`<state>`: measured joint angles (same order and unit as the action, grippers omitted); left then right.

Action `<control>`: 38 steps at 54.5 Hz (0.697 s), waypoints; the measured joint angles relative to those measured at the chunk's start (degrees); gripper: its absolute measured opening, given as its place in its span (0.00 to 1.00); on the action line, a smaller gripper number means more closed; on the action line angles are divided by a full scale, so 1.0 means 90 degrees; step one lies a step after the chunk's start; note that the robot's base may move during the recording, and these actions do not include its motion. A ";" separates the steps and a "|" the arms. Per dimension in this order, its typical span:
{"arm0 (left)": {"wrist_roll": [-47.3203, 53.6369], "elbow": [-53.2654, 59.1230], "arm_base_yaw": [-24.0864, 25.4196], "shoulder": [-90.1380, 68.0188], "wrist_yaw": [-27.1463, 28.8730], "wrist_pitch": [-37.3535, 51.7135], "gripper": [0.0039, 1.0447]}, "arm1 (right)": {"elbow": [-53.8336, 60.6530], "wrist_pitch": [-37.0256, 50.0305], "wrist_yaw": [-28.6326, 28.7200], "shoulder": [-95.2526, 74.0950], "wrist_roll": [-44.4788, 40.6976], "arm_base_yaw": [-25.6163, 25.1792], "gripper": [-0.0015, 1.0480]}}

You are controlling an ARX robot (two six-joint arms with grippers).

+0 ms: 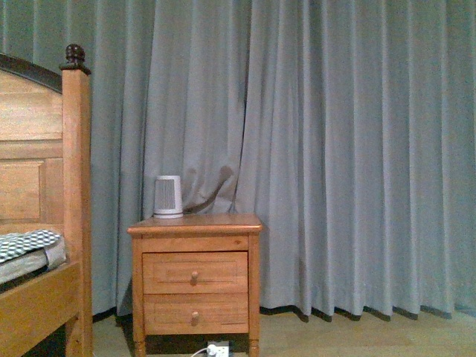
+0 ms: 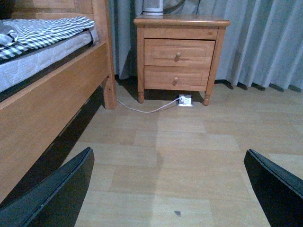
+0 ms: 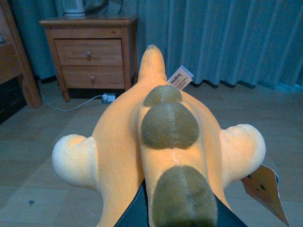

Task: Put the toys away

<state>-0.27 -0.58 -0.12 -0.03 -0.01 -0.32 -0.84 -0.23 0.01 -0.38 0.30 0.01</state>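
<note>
Where the right gripper [image 3: 177, 215] closes, the plush toy [image 3: 123, 137] fills the space between its dark fingers [image 3: 135, 210]. It is clamped at one end and stretches straight ahead of the gripper, above the wooden floor [image 3: 42, 142]. It is one orange-yellow animal with three olive-brown patches in a row along its upper side. Two pale rounded limbs stick out, one to each side. It carries two tags: a white printed tag [image 3: 180, 78] near its far tip and a card tag [image 3: 264, 189] by the limb closer to the gripper. The toy's body hides much of the floor directly ahead of this gripper.

Beyond the toy's far tip, well apart from it, stands one wooden nightstand [image 1: 195, 275]. It has two drawers, each with one round knob. Both are shut, so their contents cannot be seen. One small white ribbed appliance [image 1: 168, 196] sits on its top.

The left gripper [image 2: 168, 161] hangs low with its two black fingers [image 2: 57, 194] spread wide and nothing between them. Floorboards run from it to the nightstand. Between the nightstand's front legs lies one power strip [image 2: 185, 100], with a white cable [image 2: 142, 109] trailing toward the bed [image 1: 74, 186]. The bed stands just beside the nightstand, and its side rail reaches back alongside the left gripper. It carries a mattress under a checked cover [image 2: 47, 28]. A grey-blue curtain [image 1: 335, 149] hangs behind everything.
</note>
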 joint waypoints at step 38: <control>0.0000 0.0000 0.0000 0.0000 0.0000 0.0000 0.94 | 0.0000 0.0000 0.0000 0.0002 0.0000 0.0002 0.06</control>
<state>-0.27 -0.58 -0.12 -0.03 -0.01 -0.32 -0.84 -0.23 0.01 -0.36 0.30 0.03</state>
